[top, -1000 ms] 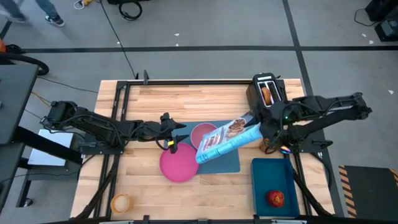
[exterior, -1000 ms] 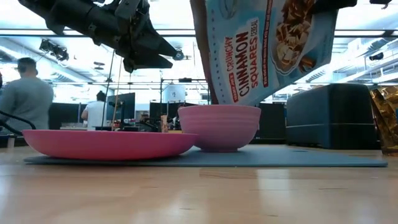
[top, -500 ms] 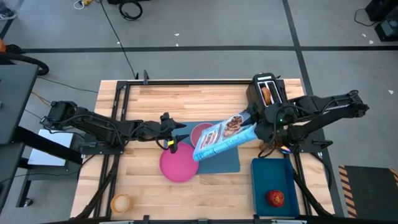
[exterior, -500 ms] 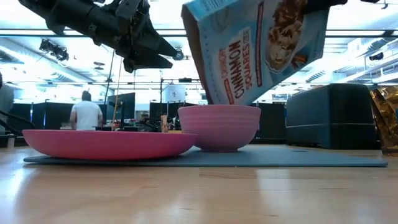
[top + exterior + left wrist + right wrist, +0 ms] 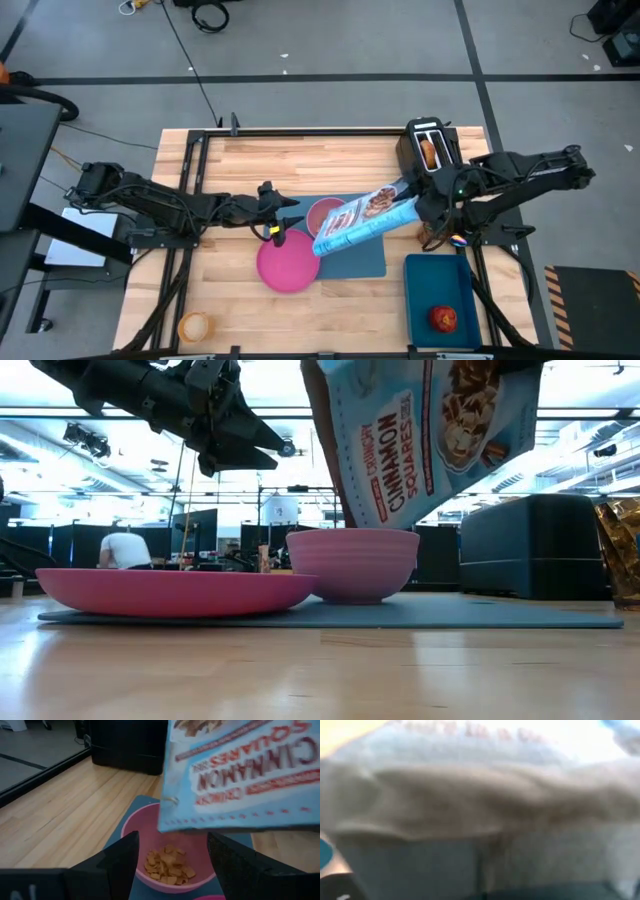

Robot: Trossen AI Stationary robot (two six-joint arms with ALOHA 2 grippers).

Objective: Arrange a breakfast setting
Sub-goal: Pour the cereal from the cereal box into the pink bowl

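At the table's near left corner sits the small amber cup, round and translucent. The left gripper hovers empty, its dark fingers parted, above the flat, glossy pink plate. Just beyond it the rounded pink bowl holds crinkly brown cereal squares on the blue mat. The right gripper clamps a shiny blue cereal bag, tilted mouth-down over the bowl; its fingers are hidden behind the bag. Near it, a bagel stands in the black toaster; a red apple lies in the dark blue tray.
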